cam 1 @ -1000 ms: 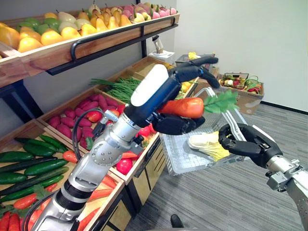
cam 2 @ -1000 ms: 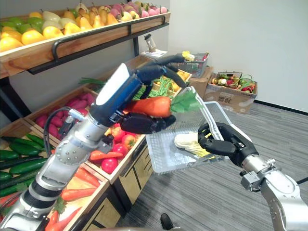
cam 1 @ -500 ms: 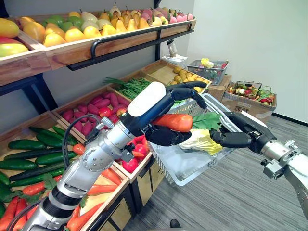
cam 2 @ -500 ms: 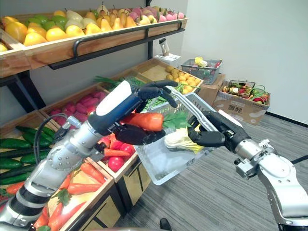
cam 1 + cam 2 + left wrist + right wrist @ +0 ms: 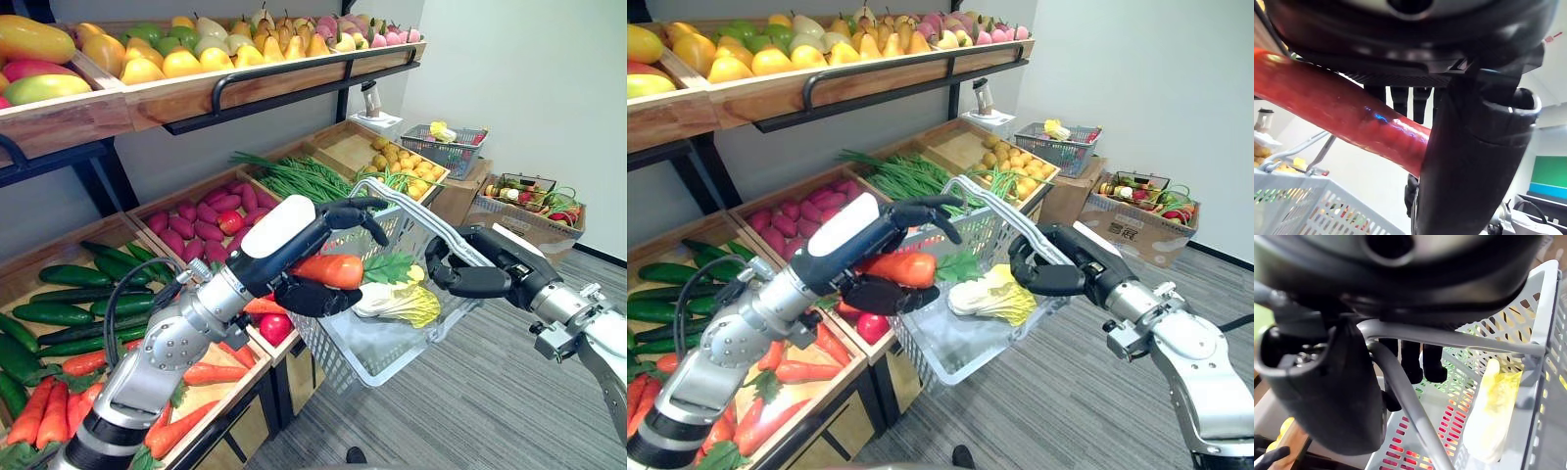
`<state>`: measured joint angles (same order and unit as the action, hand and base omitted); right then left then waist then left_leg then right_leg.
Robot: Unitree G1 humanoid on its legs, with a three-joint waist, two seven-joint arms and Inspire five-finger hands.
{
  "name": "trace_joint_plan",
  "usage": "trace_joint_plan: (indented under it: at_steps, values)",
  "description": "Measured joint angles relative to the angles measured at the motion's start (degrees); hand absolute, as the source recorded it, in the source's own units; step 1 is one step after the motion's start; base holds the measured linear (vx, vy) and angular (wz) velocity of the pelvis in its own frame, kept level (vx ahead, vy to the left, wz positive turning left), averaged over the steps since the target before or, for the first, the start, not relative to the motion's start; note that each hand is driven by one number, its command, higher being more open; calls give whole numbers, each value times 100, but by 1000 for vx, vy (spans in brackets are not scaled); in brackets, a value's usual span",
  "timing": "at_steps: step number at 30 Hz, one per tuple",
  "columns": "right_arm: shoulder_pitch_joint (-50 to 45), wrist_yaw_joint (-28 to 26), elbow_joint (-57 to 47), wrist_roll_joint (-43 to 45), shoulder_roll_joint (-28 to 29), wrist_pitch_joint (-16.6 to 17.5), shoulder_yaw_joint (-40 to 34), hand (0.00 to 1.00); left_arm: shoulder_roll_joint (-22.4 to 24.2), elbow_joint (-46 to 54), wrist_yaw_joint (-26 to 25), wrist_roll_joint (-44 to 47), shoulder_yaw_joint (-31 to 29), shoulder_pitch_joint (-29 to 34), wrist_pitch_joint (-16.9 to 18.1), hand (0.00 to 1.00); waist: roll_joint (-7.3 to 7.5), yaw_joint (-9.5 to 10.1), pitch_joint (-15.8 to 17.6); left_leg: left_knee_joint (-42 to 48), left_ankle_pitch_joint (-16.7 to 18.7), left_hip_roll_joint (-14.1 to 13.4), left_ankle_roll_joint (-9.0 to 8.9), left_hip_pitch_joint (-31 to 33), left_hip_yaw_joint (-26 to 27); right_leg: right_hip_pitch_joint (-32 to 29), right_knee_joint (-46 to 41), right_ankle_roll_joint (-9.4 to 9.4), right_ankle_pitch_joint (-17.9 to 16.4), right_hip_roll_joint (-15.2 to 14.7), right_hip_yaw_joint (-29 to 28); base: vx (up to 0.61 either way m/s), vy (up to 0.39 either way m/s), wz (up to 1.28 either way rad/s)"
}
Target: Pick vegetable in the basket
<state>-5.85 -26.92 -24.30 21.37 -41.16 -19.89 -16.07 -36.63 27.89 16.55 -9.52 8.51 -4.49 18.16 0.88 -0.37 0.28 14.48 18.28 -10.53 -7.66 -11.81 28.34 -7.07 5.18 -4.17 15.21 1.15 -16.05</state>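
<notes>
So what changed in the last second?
The left hand has lowered the carrot from above the basket to about rim level, leaves over the inside, still gripped. The right hand still holds the handle; the cabbage stays inside.

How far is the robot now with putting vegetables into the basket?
Done: one pale leafy vegetable already lies in the basket, and the right hand grips its handle. In hand: the left hand holds a carrot at the basket's rim, not yet released. Left: lower the carrot in and let go.
</notes>
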Motion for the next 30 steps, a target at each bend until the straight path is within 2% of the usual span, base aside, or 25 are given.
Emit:
trace_joint_plan:
  at_steps: [8, 11, 14, 19, 20, 24, 27, 30]
  values:
    - [0, -20, -136, 3, -46, 7, 5, 0, 1, -517, 324, -3, 59, 93, -12, 0, 18, -12, 12, -20, 0, 0, -1, -21, 96, -30, 0, 4, 1, 38, -69, 8, 10, -4]
    - [70, -79, -364, 45, -237, 27, 133, 0, 0, -851, 418, -3, 350, 101, -155, 0, 17, -46, 12, -49, 1, 0, -1, -73, 176, -38, -1, 8, 6, 80, -156, 16, 16, -17]
    - [118, -424, -894, 120, -293, 92, 383, 0, 81, -1409, 492, -4, 674, 103, -343, 0, 1, -170, 20, -100, -1, 16, -4, -120, 333, -90, -3, -1, 33, 134, -298, 29, 25, -24]
    - [117, -854, -1210, 120, -341, 144, 627, 0, 301, -2286, 352, -16, 768, 104, -451, 0, -25, -321, 33, -154, -2, 45, -6, -226, 461, -89, -5, -36, 77, 195, -474, 25, 28, -18]
    - [117, -927, -1212, 120, -347, 144, 679, 0, 334, -2437, 293, -30, 855, 97, -460, 100, -32, -336, 33, -170, -2, 58, -6, -241, 498, -96, -5, -49, 88, 199, -502, 9, 29, -22]
    - [123, -1145, -1215, 115, -440, 144, 819, 0, 585, -3024, 107, -241, 1083, 45, -513, 100, -81, -415, 18, -237, -8, 102, -17, -341, 678, -108, -5, -43, 99, 246, -660, 10, 30, -20]
    - [125, -1193, -1221, 101, -481, 143, 849, 0, 593, -3191, 98, -435, 1182, -46, -575, 100, -86, -493, 17, -238, -13, 108, -26, -351, 747, -144, -5, -26, 117, 278, -743, 6, 22, -15]
    - [166, -1152, -1221, 88, -623, 142, 849, 0, 590, -3264, 65, -596, 1367, -212, -673, 100, -157, -574, -5, -257, -21, 121, -40, -351, 800, -182, -6, -16, 130, 294, -787, 10, 25, -10]
